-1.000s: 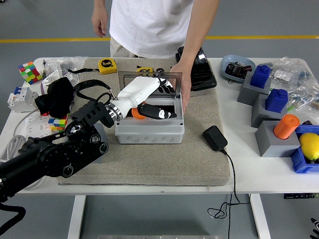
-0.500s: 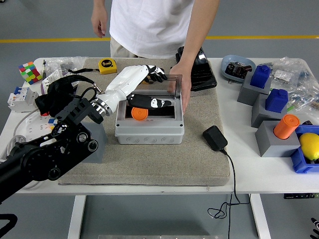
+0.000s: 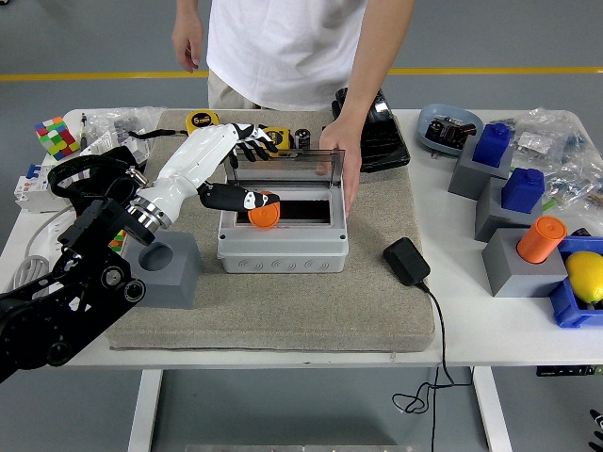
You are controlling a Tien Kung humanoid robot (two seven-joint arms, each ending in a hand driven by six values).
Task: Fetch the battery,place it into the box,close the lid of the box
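An orange battery [image 3: 264, 213] lies in the left part of the open grey box [image 3: 283, 249] on the beige mat. The box's clear lid [image 3: 287, 163] stands upright along its back edge. My left hand [image 3: 247, 169], on a white forearm, hovers over the box's left end with its black fingers [image 3: 252, 141] spread. Its thumb tip is over the battery, and the hand holds nothing. A person's hand [image 3: 339, 160] holds the right edge of the lid and box. My right hand's fingertips show at the bottom right corner.
A grey block with a round hole [image 3: 170, 268] stands left of the box, under my forearm. A black adapter [image 3: 405, 261] with its cable lies right of the box. Behind are a yellow tape measure [image 3: 202, 121] and a black device [image 3: 377, 132]. Grey and blue blocks [image 3: 509, 193] crowd the right.
My left hand has drawn back out of the box, up and to the left, and its fingers have spread. The battery stays in the box. The person's hand has not moved.
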